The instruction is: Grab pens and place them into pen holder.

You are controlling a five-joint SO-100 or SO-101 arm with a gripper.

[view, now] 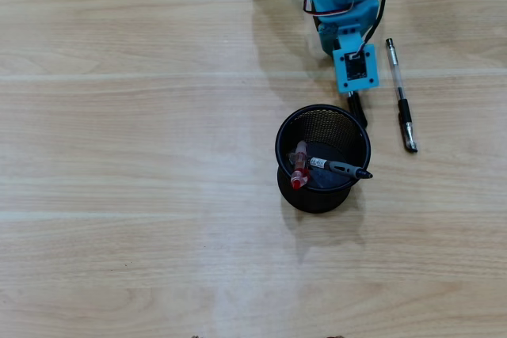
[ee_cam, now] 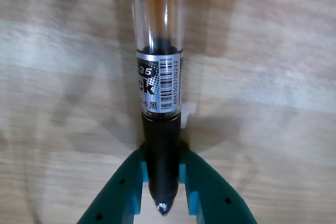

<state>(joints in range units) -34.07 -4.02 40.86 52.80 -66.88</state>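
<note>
Held pen (ee_cam: 160, 145): clamped at its black tail end, tip pointing away from the gripper, clear barrel with barcode label running away over the table (ee_cam: 273, 77).
Handling: light, stiff and slim; the rubber sleeve looks the surest hold, the clear barrel likely slick; held near one end, prone to pivot.
Gripper (ee_cam: 163, 182): teal fingers (ee_cam: 207, 192) closed onto the black tail end, no gap visible either side.
Pen holder (view: 285, 165): just below the arm in the overhead view, black mesh cup, two pens inside, one red (view: 298, 172), one dark (view: 339, 168).
Spare pen (view: 401, 94): lying flat on the table just right of the arm, touching nothing.
</note>
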